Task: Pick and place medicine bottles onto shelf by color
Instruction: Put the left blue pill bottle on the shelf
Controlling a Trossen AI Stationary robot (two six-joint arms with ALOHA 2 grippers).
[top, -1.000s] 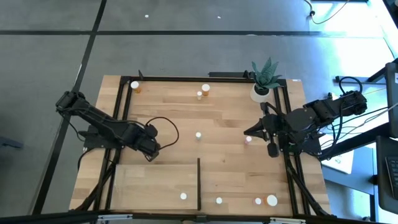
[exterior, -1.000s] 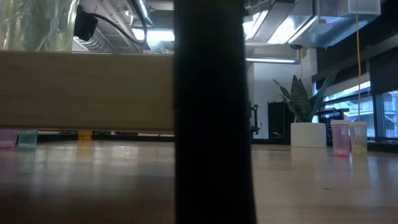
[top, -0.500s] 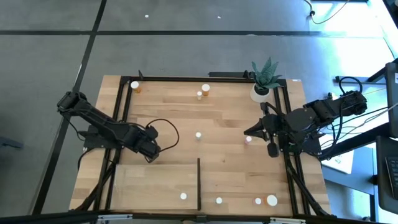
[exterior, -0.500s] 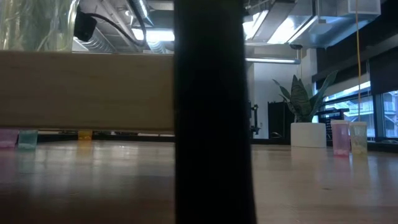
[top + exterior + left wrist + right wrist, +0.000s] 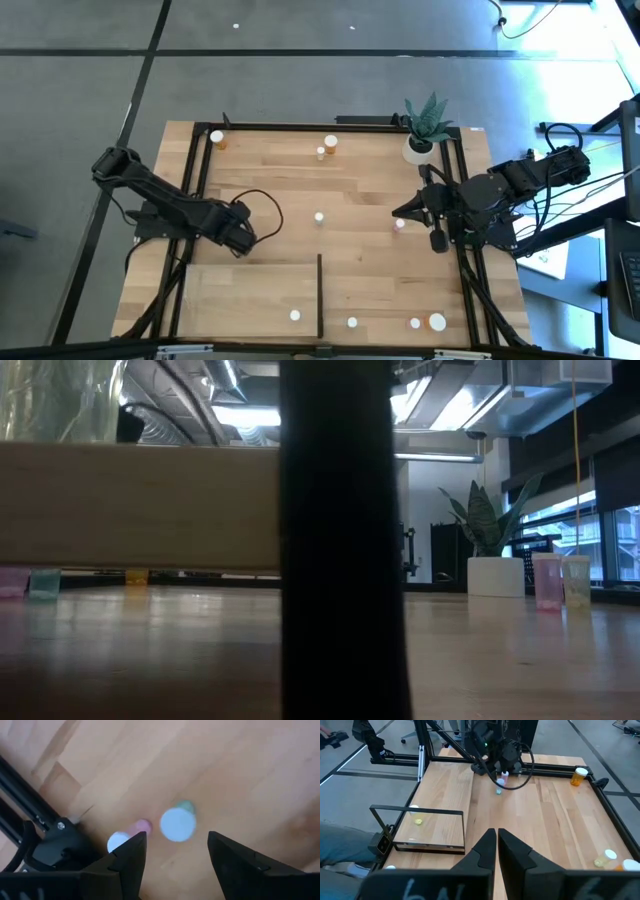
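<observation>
My left gripper (image 5: 177, 842) is open and points down over two small white-capped medicine bottles on the tabletop, left of centre. The green bottle (image 5: 178, 822) stands under the gap between the fingers. The pink one (image 5: 141, 826) leans beside one fingertip, and I see no touch. From overhead the left gripper (image 5: 243, 238) hides both bottles; the right wrist view shows the pink (image 5: 505, 778) and the green (image 5: 498, 791) under it. My right gripper (image 5: 497, 834) is shut, holds nothing, and hangs raised at the table's right (image 5: 402, 212). The shelf (image 5: 250, 295) lies at the near edge and bears one bottle (image 5: 295, 315).
More bottles stand at the far edge (image 5: 217, 138) (image 5: 331, 143), at mid-table (image 5: 319, 216), near my right gripper (image 5: 399, 225), and at the near right (image 5: 437, 321). A potted plant (image 5: 424, 135) sits at the far right corner. The shelf's black upright strip (image 5: 320, 295) rises beside the panel.
My left gripper has sunk a little toward the green and pink bottles, still open. In the low view its dark wrist and cable have dropped behind the wooden panel. The bottles have not moved.
</observation>
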